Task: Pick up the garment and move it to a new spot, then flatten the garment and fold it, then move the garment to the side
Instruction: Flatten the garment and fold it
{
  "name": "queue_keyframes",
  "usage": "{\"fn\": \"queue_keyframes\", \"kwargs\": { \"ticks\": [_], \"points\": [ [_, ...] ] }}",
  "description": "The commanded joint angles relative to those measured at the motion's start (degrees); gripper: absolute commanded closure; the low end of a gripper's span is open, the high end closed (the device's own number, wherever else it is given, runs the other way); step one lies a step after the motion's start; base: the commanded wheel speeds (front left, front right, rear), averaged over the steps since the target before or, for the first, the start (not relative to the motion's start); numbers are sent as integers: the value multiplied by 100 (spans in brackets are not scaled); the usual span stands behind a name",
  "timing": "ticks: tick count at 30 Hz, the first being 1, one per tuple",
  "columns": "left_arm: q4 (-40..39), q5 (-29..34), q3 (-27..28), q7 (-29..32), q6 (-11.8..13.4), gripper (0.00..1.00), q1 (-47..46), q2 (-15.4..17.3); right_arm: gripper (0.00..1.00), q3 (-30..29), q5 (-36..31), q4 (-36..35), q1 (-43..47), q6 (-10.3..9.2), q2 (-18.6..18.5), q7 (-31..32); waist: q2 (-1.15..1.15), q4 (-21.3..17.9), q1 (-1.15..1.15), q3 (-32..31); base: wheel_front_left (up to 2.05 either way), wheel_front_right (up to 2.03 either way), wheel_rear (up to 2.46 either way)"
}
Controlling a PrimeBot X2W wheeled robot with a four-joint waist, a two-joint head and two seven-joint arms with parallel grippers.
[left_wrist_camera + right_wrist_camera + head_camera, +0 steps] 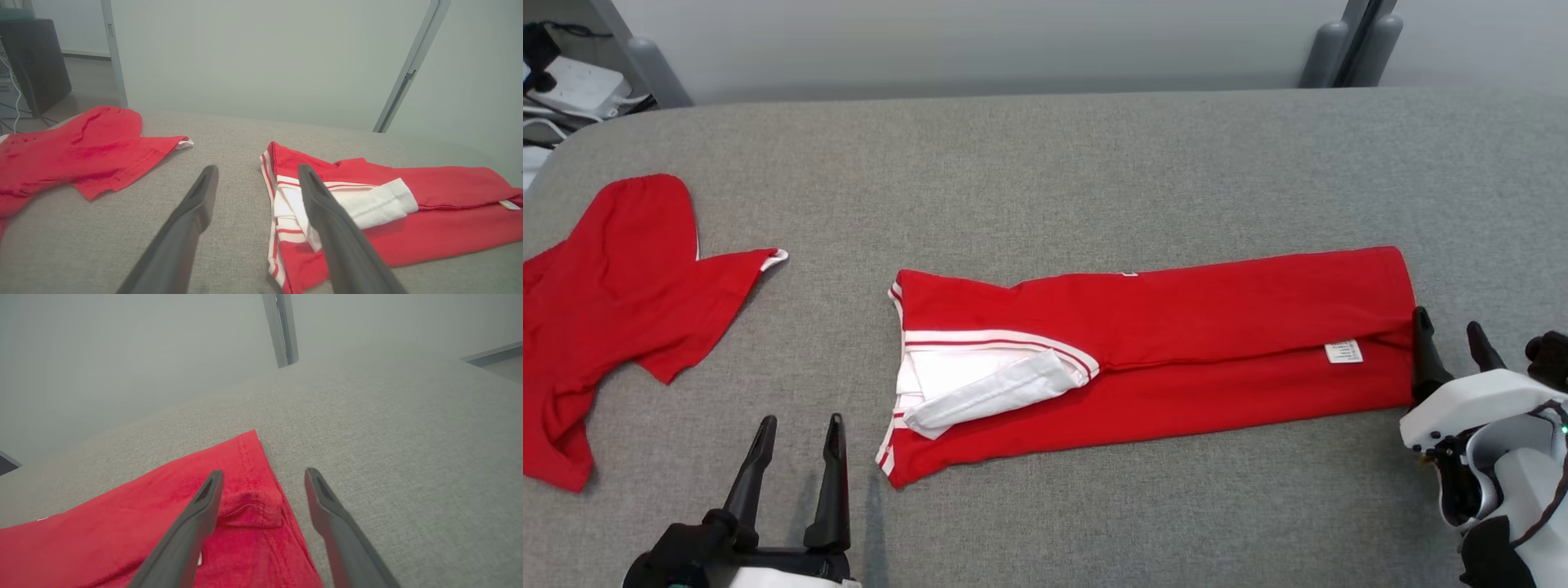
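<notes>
Red knit garment with white striped collar (1176, 351), mid-frame on grey woven surface (1094, 163): flattened, folded lengthwise into long strip. Judged outstanding: cross fold, move aside. Left gripper (800, 420) lower left, spread apart, empty; right gripper (1447, 320) at hem end, right edge, spread apart, gripping nothing. Pale wall (1013, 41) behind.

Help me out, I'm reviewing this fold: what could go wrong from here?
The open right gripper straddles a hem corner of the folded garment; closing may catch just the top layer and undo the fold. The white sleeve lies loose at the other end and may slip out.
</notes>
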Motion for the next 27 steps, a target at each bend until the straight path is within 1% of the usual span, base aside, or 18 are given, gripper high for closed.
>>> {"fn": "queue_keyframes", "kwargs": {
  "ticks": [1, 6, 12, 13, 14, 15, 16, 17, 22, 27],
  "points": [
    [-118, 49, 149, -34, -40, 0, -274, 25, 0, 68, 45, 124, -182, -1, -43, -43, 0, 62, 0, 156, 0, 0, 0],
    [-70, 85, 137, -34, -74, 0, -431, 25, 0, 158, 137, 976, -551, -1, -18, 44, 0, 119, 0, 342, 0, 0, 0],
    [-17, 117, 140, -34, -111, 0, -520, 25, 0, 380, 300, 1415, -787, -1, 31, 40, 0, 123, 0, 443, 0, 0, 0],
    [-10, 119, 142, -34, -116, 0, -531, 25, 27, 422, 332, 1464, -812, -1, 48, 42, 0, 122, 0, 447, 0, 0, 0],
    [-5, 119, 144, -34, -120, 0, -542, 25, 44, 460, 370, 1518, -830, -1, 64, 64, 0, 121, 0, 446, 0, 0, 0],
    [0, 117, 147, -34, -123, 0, -551, 25, 71, 499, 401, 1570, -845, -1, 72, 91, 0, 119, 0, 442, 0, 0, 0],
    [5, 113, 150, -34, -126, 0, -559, 25, 80, 536, 431, 1620, -857, -1, 77, 121, 0, 117, 0, 436, 0, 0, 0],
    [10, 107, 153, -34, -129, 0, -565, 25, 100, 574, 461, 1667, -865, -1, 80, 156, 0, 116, 0, 427, 0, 0, 0],
    [32, 68, 176, -34, -131, 0, -567, 25, 100, 751, 576, 1732, -868, -1, 42, 150, 0, 104, 0, 369, 0, 0, 0],
    [39, 57, 181, -34, -126, 0, -543, 25, 100, 742, 676, 1626, -825, -1, -98, 18, 0, 91, 0, 288, 0, 0, 0]
  ]
}}
